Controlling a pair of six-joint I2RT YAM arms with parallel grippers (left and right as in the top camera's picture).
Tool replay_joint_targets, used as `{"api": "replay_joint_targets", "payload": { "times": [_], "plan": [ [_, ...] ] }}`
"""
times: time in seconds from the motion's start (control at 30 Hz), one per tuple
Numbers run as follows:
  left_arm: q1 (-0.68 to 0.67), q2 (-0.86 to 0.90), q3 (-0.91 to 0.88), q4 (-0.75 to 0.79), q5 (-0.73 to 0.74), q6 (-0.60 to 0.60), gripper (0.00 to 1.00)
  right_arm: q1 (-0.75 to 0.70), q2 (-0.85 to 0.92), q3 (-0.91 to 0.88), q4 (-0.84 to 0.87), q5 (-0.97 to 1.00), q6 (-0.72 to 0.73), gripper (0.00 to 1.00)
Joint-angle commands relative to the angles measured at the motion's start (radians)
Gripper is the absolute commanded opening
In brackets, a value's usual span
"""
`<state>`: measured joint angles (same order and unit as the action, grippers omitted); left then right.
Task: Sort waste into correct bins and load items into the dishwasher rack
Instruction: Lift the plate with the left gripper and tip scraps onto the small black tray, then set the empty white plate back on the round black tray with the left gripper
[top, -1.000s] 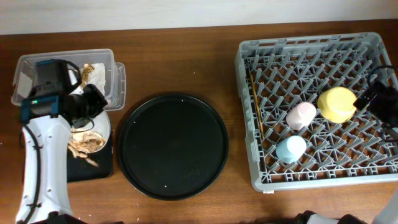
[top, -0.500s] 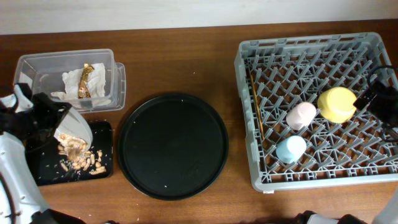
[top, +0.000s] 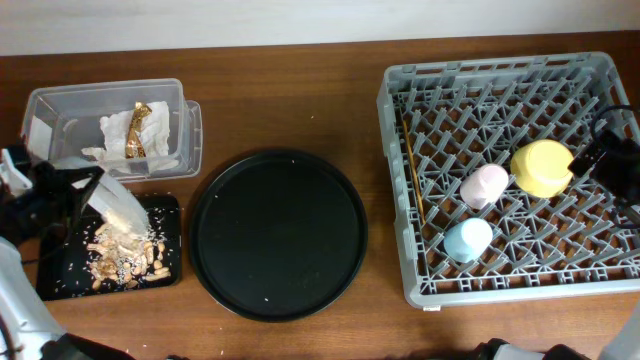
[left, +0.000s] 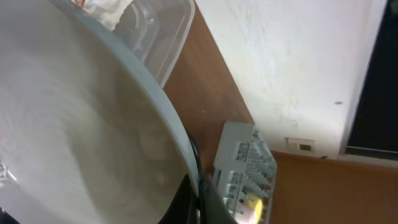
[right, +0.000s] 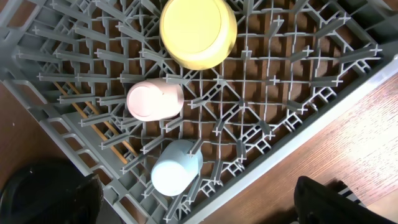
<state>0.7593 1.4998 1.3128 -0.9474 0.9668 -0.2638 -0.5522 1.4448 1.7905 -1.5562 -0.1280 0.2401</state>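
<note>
My left gripper (top: 62, 196) is shut on the rim of the grey round plate (top: 116, 204) and holds it steeply tilted over the shallow black tray (top: 55, 275). Tan food scraps (top: 118, 256) lie in the tray. In the left wrist view the plate (left: 74, 124) fills the left half of the frame, with the fingers (left: 196, 205) pinching its edge. The clear box (top: 70, 105) holds the white napkin (top: 112, 138) and the gold-brown wrapper (top: 139, 130). The grey rack (top: 500, 70) holds the chopsticks (top: 410, 165), pink cup (top: 484, 185), yellow bowl (top: 541, 167) and blue cup (top: 467, 239). My right gripper (right: 199, 208) hangs open above the rack's right edge.
The large round black tray (top: 278, 233) lies between the bins and the rack. The clear box's lid (top: 191, 140) stands along its right side. The rack (right: 280, 106) has free peg rows behind and to the right of the cups. The table's back edge meets a white wall.
My left gripper has kept the plate over the black tray and tipped it. The scraps have slid off onto the tray. The right arm has not moved.
</note>
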Motion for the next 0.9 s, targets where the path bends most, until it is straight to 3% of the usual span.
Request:
{"api": "replay_joint_targets", "payload": {
  "times": [0.0, 0.03, 0.1, 0.17, 0.23, 0.3, 0.37, 0.4, 0.47, 0.53, 0.63, 0.7, 0.73, 0.83, 0.87],
  "plan": [
    [0.031, 0.000, -0.005, -0.043, -0.014, 0.003, 0.01, -0.005, 0.004, 0.007, 0.000, 0.008, 0.008, 0.99],
    [0.037, 0.000, -0.005, -0.087, 0.003, 0.014, 0.01, -0.005, 0.004, 0.007, 0.000, 0.008, 0.008, 0.99],
    [0.038, 0.002, -0.010, -0.032, -0.046, 0.043, 0.01, -0.005, 0.004, 0.007, 0.000, 0.008, 0.008, 0.99],
    [0.053, 0.003, -0.016, -0.074, 0.104, 0.110, 0.01, -0.005, 0.004, 0.006, 0.000, 0.008, 0.008, 0.99],
    [0.056, 0.006, -0.022, -0.093, 0.099, 0.076, 0.01, -0.005, 0.004, 0.007, 0.000, 0.008, 0.008, 0.99],
    [0.057, 0.006, -0.022, -0.089, 0.063, 0.117, 0.01, -0.005, 0.004, 0.007, 0.000, 0.008, 0.008, 0.99],
    [0.063, 0.005, -0.022, -0.137, 0.192, 0.205, 0.01, -0.005, 0.004, 0.007, 0.000, 0.008, 0.008, 0.99],
    [0.057, 0.005, -0.022, -0.133, 0.189, 0.197, 0.01, -0.005, 0.004, 0.007, 0.000, 0.008, 0.008, 0.99],
    [0.043, -0.003, -0.022, -0.277, 0.200, 0.257, 0.01, -0.005, 0.004, 0.007, 0.000, 0.008, 0.008, 0.99],
    [-0.023, -0.032, -0.022, -0.377, 0.163, 0.336, 0.01, -0.005, 0.004, 0.007, 0.000, 0.008, 0.008, 0.99],
    [-0.226, -0.086, -0.022, -0.400, 0.114, 0.333, 0.01, -0.005, 0.004, 0.007, 0.000, 0.008, 0.008, 0.99],
    [-0.405, -0.099, -0.022, -0.325, -0.045, 0.178, 0.01, -0.005, 0.004, 0.007, 0.000, 0.008, 0.008, 0.99],
    [-0.532, -0.099, -0.022, -0.272, -0.233, 0.015, 0.01, -0.005, 0.004, 0.007, 0.000, 0.008, 0.008, 0.99],
    [-0.822, -0.094, -0.022, -0.173, -0.555, -0.184, 0.01, -0.005, 0.004, 0.007, 0.000, 0.008, 0.008, 0.99],
    [-0.982, -0.079, -0.022, -0.113, -0.726, -0.285, 0.01, -0.005, 0.004, 0.007, 0.000, 0.008, 0.008, 0.99]
  ]
}}
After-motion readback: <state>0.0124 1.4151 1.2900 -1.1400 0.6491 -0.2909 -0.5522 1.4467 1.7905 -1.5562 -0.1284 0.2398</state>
